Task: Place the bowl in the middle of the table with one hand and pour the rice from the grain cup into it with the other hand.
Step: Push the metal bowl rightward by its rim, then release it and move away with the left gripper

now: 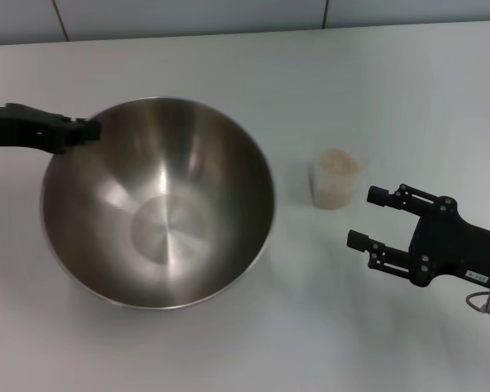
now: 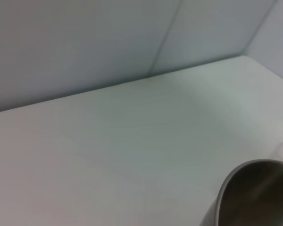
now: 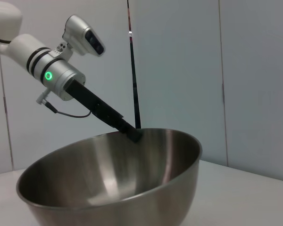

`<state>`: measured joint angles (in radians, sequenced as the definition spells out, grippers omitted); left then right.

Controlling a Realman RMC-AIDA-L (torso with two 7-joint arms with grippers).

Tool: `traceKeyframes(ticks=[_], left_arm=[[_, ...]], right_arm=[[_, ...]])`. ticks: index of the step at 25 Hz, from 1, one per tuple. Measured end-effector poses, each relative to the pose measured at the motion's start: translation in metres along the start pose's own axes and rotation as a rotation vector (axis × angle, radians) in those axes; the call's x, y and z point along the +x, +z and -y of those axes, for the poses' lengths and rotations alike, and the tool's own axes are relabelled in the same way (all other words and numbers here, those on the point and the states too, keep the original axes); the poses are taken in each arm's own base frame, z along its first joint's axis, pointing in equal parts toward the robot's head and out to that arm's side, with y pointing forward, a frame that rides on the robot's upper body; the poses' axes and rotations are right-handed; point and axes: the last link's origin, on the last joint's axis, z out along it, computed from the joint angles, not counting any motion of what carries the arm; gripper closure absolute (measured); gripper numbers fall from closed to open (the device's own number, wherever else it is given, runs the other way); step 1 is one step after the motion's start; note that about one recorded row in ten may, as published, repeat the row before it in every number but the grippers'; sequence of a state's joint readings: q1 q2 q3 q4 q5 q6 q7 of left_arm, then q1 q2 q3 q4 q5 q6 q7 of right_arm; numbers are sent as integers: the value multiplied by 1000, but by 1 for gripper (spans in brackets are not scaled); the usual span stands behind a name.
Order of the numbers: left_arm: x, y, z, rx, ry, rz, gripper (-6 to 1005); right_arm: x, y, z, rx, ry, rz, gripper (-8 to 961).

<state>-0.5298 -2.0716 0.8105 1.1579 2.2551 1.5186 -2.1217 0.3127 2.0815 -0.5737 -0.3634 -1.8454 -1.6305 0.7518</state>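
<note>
The large steel bowl [image 1: 159, 204] is held tilted over the white table [image 1: 392, 82], left of centre. My left gripper [image 1: 86, 131] is shut on the bowl's far-left rim; the right wrist view shows it [image 3: 133, 135] clamped on the rim of the bowl [image 3: 113, 179]. A part of the bowl's rim [image 2: 254, 188] shows in the left wrist view. The clear grain cup [image 1: 336, 184] stands upright to the right of the bowl, filled with rice [image 1: 339, 162]. My right gripper [image 1: 364, 217] is open and empty, just right of and nearer than the cup, not touching it.
A grey wall [image 1: 229, 16] runs along the table's far edge. Bare tabletop lies in front of the bowl and cup [image 1: 310, 343] and behind them.
</note>
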Motion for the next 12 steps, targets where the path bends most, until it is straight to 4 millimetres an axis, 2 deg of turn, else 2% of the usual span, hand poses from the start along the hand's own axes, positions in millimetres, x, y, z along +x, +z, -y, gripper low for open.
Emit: traceKeyframes(ticks=[12], left_arm=[[21,22,-16,-46,72,13,949]], right_arm=[[2,-1,-2,-3,2,-3,239]])
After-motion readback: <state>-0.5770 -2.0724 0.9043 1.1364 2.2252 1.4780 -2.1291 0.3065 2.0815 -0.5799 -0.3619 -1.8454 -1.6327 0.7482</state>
